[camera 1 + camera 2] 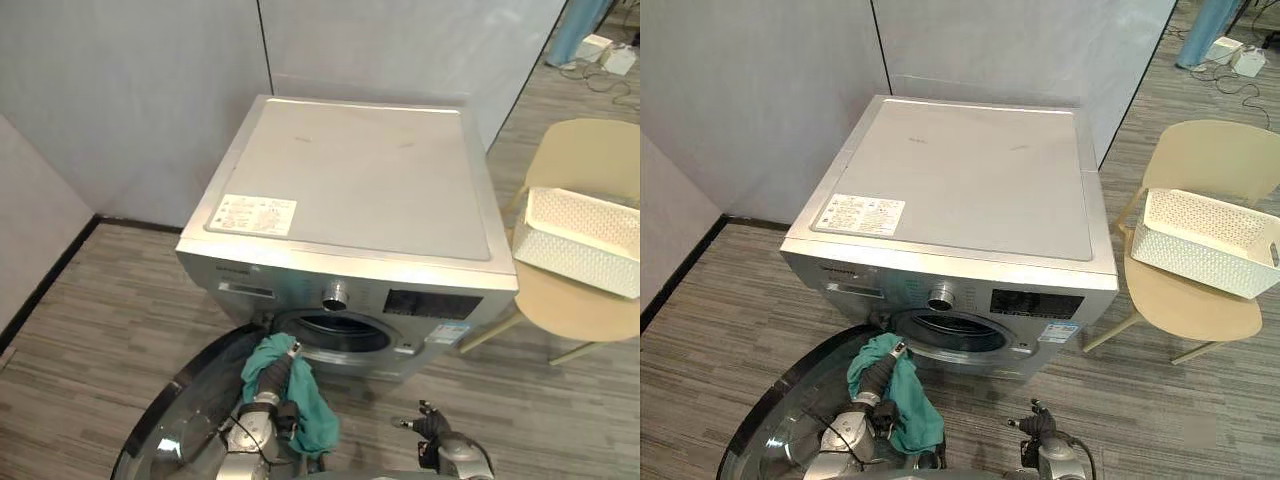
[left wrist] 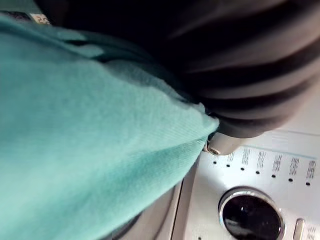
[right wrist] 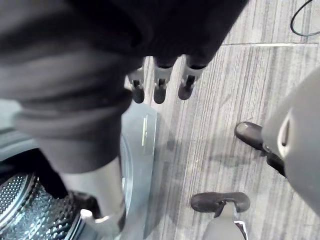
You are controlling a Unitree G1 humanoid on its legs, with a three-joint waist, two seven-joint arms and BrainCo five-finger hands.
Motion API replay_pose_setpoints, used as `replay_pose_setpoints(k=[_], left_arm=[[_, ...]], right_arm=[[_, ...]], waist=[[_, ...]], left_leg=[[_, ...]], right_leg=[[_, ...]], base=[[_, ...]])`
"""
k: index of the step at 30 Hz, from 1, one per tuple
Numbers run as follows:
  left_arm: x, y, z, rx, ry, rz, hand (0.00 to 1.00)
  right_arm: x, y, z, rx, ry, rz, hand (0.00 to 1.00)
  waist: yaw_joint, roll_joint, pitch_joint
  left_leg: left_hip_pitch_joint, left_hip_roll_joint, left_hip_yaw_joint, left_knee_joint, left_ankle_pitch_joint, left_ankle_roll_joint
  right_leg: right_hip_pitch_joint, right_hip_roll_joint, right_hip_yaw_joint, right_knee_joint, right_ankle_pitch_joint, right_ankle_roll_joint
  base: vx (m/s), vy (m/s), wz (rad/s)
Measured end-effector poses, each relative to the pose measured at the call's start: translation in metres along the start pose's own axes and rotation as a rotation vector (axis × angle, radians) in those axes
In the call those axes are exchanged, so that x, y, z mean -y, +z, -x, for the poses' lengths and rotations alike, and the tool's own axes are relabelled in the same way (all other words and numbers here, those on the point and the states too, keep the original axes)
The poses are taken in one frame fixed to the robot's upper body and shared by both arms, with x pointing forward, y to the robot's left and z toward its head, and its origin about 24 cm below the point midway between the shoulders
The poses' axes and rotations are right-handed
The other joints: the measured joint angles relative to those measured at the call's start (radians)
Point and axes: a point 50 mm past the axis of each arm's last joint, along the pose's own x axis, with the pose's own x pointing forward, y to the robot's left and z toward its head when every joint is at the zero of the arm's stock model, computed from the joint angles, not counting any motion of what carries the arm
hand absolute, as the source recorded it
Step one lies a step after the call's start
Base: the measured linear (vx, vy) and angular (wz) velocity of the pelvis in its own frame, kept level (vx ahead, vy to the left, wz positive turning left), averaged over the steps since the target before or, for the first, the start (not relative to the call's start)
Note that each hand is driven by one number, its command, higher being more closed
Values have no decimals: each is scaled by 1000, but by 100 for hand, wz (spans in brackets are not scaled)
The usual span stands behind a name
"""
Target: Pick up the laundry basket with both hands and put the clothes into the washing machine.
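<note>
One green cloth (image 1: 312,410) covers the left hand (image 1: 270,378) at the hole of the washing machine (image 1: 370,170); I cannot tell its grip. The right hand (image 3: 160,75) has straight, empty fingers (image 3: 187,85). The writing on the label (image 1: 252,214) is too small to read.

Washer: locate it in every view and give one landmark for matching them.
Left eye view: washer at centre.
Right eye view: washer just left of centre.
Left wrist view: its panel past the cloth.
Right wrist view: its drum beyond the right hand.
Landmark: the knob, seen in both eye views and the left wrist view.
</note>
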Motion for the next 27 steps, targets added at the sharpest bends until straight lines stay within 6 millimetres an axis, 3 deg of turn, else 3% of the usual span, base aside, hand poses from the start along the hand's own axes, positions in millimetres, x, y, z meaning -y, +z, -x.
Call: replay_pose_setpoints(k=[2,3,4,6,8,10,11,13,15,20,24,27], left_arm=[[5,-2,-4,-16,-31,-20,100],[4,8,-11,15,-48,-49,100],[4,16,-17,40,-57,-64,100],[11,48,-40,137,-92,-81,100],[19,68,-52,195,-105,-75,100],[38,106,-67,310,-124,-57,100],[44,116,-69,339,-128,-40,100],[67,153,-78,446,-140,31,100],[85,180,-83,514,-147,85,100],[96,232,-82,659,-127,150,100],[99,275,-75,786,-111,166,100],[103,291,-70,837,-115,159,100]], right_arm=[[9,2,1,23,-28,-42,0],[9,10,0,51,-29,-49,0],[8,17,-1,72,-27,-60,0],[-2,51,-6,153,-6,-87,0],[-11,74,-6,214,21,-97,0],[-38,116,4,373,105,-137,0],[-44,125,7,407,128,-146,0],[-74,163,21,526,235,-209,0],[-98,187,34,592,335,-283,0],[-122,215,58,711,446,-273,0],[-114,237,80,905,416,-194,0],[-110,243,94,989,403,-207,0]], waist=[[-25,25,11],[-44,8,30],[-44,7,53],[-47,6,155],[-48,5,220],[-50,0,281],[-51,0,294],[-57,-8,326],[-61,-9,342],[-75,-15,366],[-98,-17,379],[-106,-15,380]], left_leg=[[4,-31,-6,-59,5,11],[-20,-52,-7,-95,26,32],[-38,-58,-6,-101,38,38],[-123,-70,11,-78,60,52],[-170,-69,25,-45,60,52],[-283,-58,53,44,43,75],[-313,-51,60,75,36,86],[-429,-33,77,180,9,124],[-536,-6,93,286,-19,129],[-738,52,126,458,-61,151],[-883,101,152,539,-64,153],[-934,129,168,570,-69,161]], right_leg=[[-25,-10,14,1,12,21],[-92,-38,22,51,4,14],[-128,-51,32,88,-4,12],[-266,-93,54,222,-31,14],[-332,-115,81,294,-43,17],[-476,-152,119,434,-77,19],[-509,-159,126,470,-85,17],[-643,-186,159,603,-124,8],[-758,-203,187,710,-158,1],[-1000,-210,268,893,-204,-10],[-1172,-199,306,973,-207,-15],[-1240,-190,325,998,-203,-23]], base=[[-77,219,-1],[-145,186,10],[-207,165,6],[-248,128,-3],[-181,71,-16],[-250,46,-16],[-254,40,-10],[-226,29,-6],[-217,-2,-4],[-181,-24,-20],[-142,-9,-18],[-78,1,-21]])
